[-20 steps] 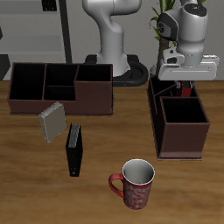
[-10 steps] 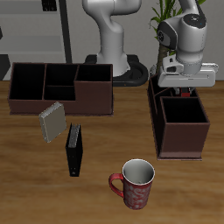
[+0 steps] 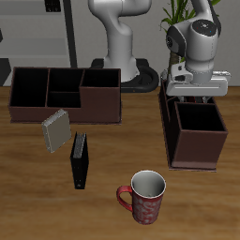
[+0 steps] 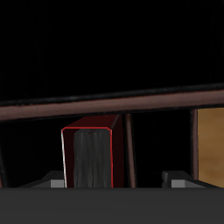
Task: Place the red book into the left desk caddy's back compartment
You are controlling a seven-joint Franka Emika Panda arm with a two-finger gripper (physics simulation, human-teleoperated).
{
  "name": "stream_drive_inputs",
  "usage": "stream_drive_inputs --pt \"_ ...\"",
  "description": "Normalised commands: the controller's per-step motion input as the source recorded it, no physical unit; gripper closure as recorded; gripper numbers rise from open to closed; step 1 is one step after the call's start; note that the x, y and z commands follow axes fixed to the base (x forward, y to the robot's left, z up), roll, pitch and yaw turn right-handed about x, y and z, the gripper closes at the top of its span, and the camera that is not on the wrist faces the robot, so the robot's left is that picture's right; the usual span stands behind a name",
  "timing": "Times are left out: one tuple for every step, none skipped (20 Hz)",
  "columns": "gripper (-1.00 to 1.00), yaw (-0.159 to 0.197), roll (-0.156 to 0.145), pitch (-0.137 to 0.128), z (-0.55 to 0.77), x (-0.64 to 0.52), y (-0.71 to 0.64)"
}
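Observation:
The left desk caddy [image 3: 196, 148] is a dark brown box seen lengthwise, with its large square section toward the table's front. My gripper [image 3: 196, 92] hangs low over its back compartment [image 3: 174, 97], the narrow middle section on the side away from the robot base. In the wrist view the red book [image 4: 89, 157] stands on end inside dark brown walls [image 4: 129, 140], showing its dark grey page edges. It sits between my fingertips [image 4: 58, 182], close to one and apart from the other, so my gripper [image 4: 115, 180] is open. In the exterior view my hand hides the book.
A wide brown caddy [image 3: 66, 105] stands broadside at the back. A grey book [image 3: 56, 131] leans before it and a black book [image 3: 80, 159] stands beside that. A red patterned mug [image 3: 145, 197] stands near the table's front edge.
My gripper has sunk lower over the back compartment. The red strip of book seen below my hand earlier has dropped out of sight in the exterior view.

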Motion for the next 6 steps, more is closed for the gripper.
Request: stream_drive_inputs --pt "-1.0 -0.037 0.004 0.035 -0.01 0.01 -0.03" --pt "-1.0 -0.001 0.003 0.0 0.01 0.0 0.0" --pt "-1.0 0.003 0.001 -0.006 0.0 0.02 0.0" --pt "-1.0 0.004 0.005 0.0 0.0 0.01 0.01" --pt "-1.0 0.003 0.005 0.008 -0.01 0.01 0.0" --pt "-1.0 0.007 0.004 -0.002 0.0 -0.02 -0.02"
